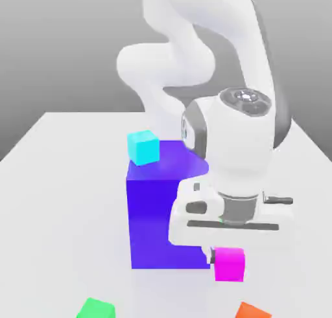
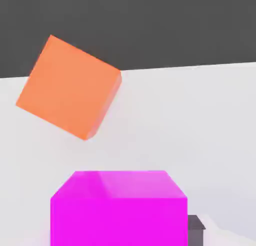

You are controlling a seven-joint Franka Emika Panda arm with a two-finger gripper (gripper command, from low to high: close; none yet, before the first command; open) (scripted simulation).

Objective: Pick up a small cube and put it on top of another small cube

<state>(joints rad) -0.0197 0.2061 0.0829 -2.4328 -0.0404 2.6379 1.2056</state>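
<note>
One small, smooth, bright pink cube [image 1: 229, 264] with plain flat faces sits pinched tight in the white robot gripper [image 1: 224, 255], beside a big, shiny blue-violet block [image 1: 159, 210].

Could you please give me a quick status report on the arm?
Pincer shut on small magenta-pink cube. Big blue-violet block beside it, small cyan cube on top. Small orange cube nearby.
</note>
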